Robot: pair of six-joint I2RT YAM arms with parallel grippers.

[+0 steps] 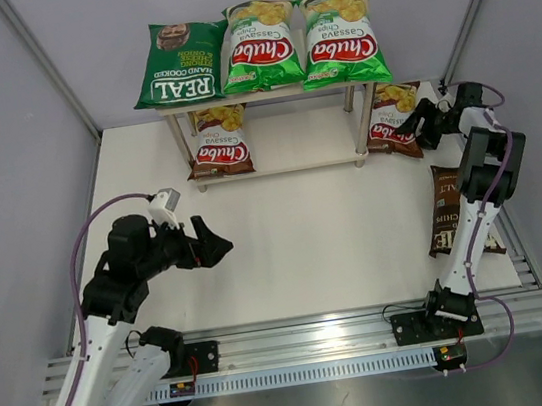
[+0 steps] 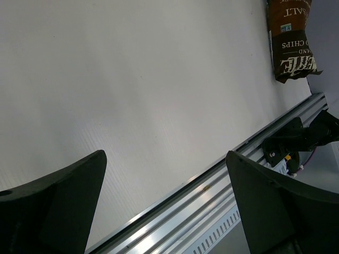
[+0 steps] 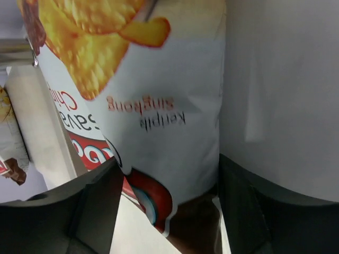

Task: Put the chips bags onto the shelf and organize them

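The right gripper (image 1: 420,124) is straddling the end of a brown-red Chuba bag (image 1: 390,117) by the shelf (image 1: 293,144)'s right legs, probably to slide it onto the lower board; whether its fingers are pinching, I cannot tell. The left gripper (image 1: 214,243) is hanging wide open and empty, out of the way. I'm counting six bags: three green bags (image 1: 259,48) lying on top, a second brown-red bag (image 1: 220,141) below, this one, and a dark brown bag (image 1: 451,208) lying on the table (image 1: 305,228)

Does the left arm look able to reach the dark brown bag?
Doubtful. The bag lies at the far right edge, partly under the right arm, well across from the left tool.
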